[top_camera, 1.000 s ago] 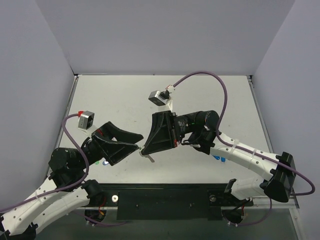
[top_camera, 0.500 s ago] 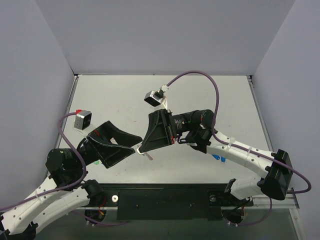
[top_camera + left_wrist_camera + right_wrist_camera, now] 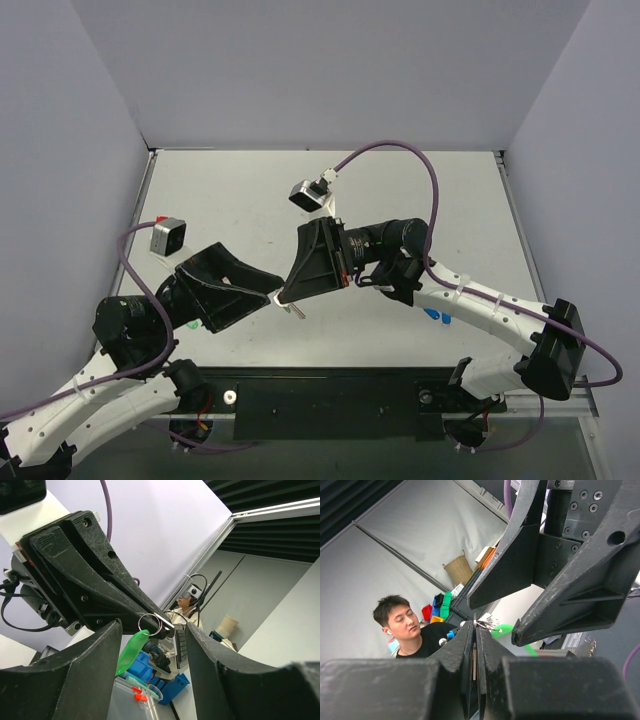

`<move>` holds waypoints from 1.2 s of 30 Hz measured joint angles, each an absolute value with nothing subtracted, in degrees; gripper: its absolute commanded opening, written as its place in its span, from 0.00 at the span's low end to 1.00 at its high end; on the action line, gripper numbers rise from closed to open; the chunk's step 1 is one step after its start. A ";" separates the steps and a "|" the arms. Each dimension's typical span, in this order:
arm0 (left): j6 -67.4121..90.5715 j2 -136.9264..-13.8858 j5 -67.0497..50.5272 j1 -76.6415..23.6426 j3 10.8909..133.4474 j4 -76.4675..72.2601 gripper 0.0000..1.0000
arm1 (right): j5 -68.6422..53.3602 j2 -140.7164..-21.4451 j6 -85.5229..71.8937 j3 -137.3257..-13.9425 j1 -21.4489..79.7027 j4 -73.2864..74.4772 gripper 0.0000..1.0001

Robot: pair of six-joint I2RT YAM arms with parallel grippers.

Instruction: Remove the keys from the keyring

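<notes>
Jaws of the right gripper (image 3: 475, 626) pressed to a hairline slit, pinched at the very tip, seemingly on the head of the key (image 3: 297, 313); hard to be sure of key rather than ring. Blade slanting out below that tip, toward the near edge. Jaws of the left gripper (image 3: 272, 292) spread wide, gripping nothing.

Nearest, just beside the right arm: blue tags (image 3: 434, 317) lying on the table (image 3: 230, 190). Further in, over the table's middle: the two grippers with tips almost meeting. Thin metal ring (image 3: 150, 625) right at the right gripper's tip. Green tag (image 3: 130, 651) hanging from it into the gap between the left fingers (image 3: 75, 680), close by one of them; touching or not, cannot tell. Beyond, the table's far half and the grey back wall (image 3: 320, 70).
</notes>
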State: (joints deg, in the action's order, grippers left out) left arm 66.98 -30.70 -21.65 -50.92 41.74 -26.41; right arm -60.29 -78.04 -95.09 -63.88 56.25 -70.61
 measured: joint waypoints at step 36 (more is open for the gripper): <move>66.04 -34.83 -24.86 -50.96 44.95 -21.50 0.00 | -57.82 -76.82 -95.98 -62.61 54.81 -71.85 0.00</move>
State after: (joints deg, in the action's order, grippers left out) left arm 66.04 -34.83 -24.86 -50.96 44.95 -21.50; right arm -57.82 -76.82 -95.98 -62.61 54.81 -71.85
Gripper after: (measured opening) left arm 0.098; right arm 0.005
